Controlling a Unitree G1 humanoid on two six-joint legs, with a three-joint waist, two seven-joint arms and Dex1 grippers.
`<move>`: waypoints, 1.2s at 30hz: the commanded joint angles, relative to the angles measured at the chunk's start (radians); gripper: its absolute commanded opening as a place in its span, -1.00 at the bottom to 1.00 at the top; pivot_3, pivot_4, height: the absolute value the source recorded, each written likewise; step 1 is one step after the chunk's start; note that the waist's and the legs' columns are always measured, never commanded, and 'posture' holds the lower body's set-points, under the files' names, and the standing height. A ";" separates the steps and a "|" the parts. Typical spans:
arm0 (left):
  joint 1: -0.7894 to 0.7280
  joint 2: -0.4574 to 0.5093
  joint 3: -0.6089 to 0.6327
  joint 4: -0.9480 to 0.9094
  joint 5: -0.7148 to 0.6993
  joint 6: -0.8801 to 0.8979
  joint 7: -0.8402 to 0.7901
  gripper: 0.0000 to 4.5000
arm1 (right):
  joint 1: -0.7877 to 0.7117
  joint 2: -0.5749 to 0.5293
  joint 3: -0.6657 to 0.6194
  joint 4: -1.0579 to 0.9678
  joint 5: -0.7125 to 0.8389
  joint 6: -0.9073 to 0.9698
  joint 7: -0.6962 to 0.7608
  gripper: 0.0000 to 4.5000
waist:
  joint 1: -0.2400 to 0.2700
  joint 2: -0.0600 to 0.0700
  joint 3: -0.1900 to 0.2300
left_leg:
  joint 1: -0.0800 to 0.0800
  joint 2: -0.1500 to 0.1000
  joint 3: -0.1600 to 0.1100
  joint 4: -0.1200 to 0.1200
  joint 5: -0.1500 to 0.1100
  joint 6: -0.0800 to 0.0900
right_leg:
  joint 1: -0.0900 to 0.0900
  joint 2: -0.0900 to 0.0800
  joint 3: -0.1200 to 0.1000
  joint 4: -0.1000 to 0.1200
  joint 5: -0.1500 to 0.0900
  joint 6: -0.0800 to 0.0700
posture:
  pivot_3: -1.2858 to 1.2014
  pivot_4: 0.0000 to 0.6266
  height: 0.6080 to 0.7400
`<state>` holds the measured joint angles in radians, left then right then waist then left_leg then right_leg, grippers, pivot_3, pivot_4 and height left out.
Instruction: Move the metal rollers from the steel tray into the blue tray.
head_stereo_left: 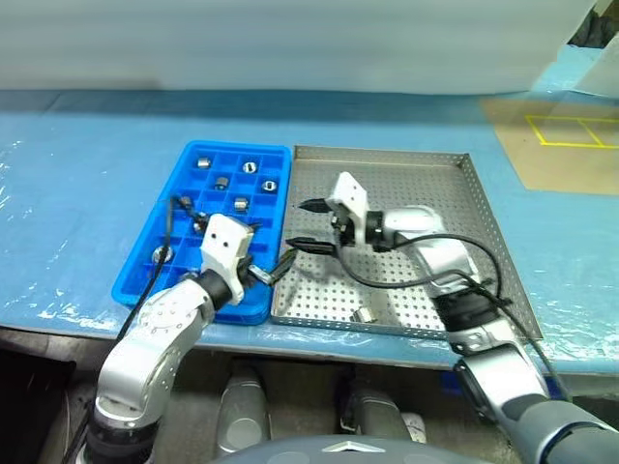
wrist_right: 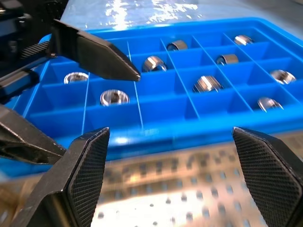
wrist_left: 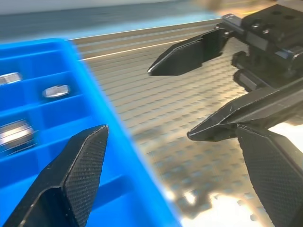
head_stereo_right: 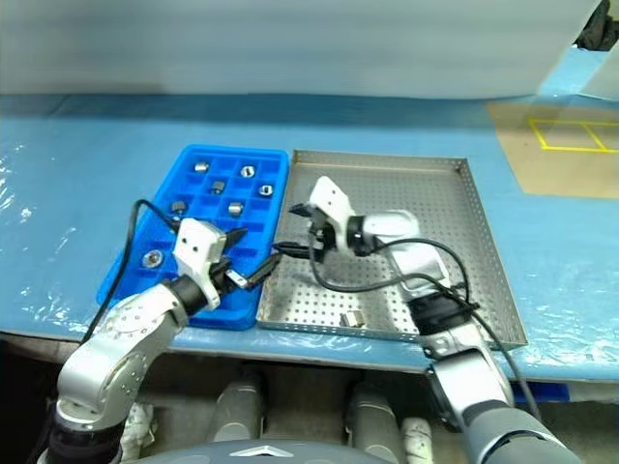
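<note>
The blue tray (head_stereo_left: 155, 275) lies left of the steel tray (head_stereo_left: 426, 179), their sides touching. Several metal rollers (wrist_right: 114, 97) sit in the blue tray's compartments. One roller (head_stereo_left: 365, 314) lies on the steel tray's perforated floor near its front rim. My left gripper (head_stereo_left: 273, 245) hovers open and empty over the blue tray's near right corner, pointing toward the steel tray. My right gripper (head_stereo_left: 308, 224) is open and empty over the steel tray's left side, pointing at the blue tray. The two grippers face each other, close but apart. In the right wrist view my fingers (wrist_right: 80, 165) frame the blue tray's wall.
The trays rest on a pale blue table covering (head_stereo_left: 77, 203), and the table's front edge runs just below them. A brown board with yellow tape lines (head_stereo_left: 561, 140) lies at the back right. Black cables trail from both wrists over the trays.
</note>
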<state>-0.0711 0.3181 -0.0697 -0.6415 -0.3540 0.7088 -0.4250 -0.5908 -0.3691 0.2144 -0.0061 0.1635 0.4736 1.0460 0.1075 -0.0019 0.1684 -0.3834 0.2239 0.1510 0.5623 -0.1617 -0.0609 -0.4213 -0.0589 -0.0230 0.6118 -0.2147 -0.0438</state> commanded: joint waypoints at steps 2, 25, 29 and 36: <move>-0.089 0.040 -0.002 0.085 -0.008 -0.107 -0.095 1.00 | 0.079 -0.106 0.028 -0.189 0.083 0.094 0.088 0.91 | -0.017 0.000 0.000 | 0.002 0.000 0.000 0.000 0.000 0.000 | 0.001 0.000 0.000 0.000 0.000 0.000 | -0.01 -0.52 1.00; -0.191 0.294 -0.096 0.075 -0.056 -0.159 -0.434 1.00 | 0.108 -0.361 0.097 -0.322 0.259 0.711 0.014 0.91 | -0.062 0.001 -0.001 | 0.007 0.000 0.002 0.001 0.000 0.000 | 0.004 0.000 0.004 0.004 0.000 -0.001 | -0.04 -0.52 1.00; -0.179 0.296 -0.102 0.047 -0.052 -0.144 -0.420 1.00 | 0.104 -0.385 0.134 -0.336 0.288 0.758 0.017 0.91 | -0.061 0.001 -0.001 | 0.008 0.000 0.002 0.001 0.000 0.000 | 0.005 0.000 0.004 0.004 0.000 -0.001 | -0.03 -0.52 1.00; -0.174 0.291 -0.111 0.042 -0.044 -0.139 -0.407 1.00 | 0.100 -0.401 0.186 -0.326 0.326 0.816 0.008 0.91 | -0.056 0.001 -0.001 | 0.009 0.000 0.002 0.000 0.000 0.000 | 0.006 0.000 0.004 0.003 0.000 -0.001 | -0.02 -0.52 1.00</move>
<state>-0.2404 0.6067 -0.1814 -0.5683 -0.3944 0.5773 -0.8349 -0.4985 -0.7621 0.3633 -0.3104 0.4639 1.2657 1.0464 0.0516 -0.0004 0.1675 -0.3730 0.2236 0.1532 0.5626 -0.1612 -0.0610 -0.4139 -0.0585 -0.0193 0.6144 -0.2148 -0.0451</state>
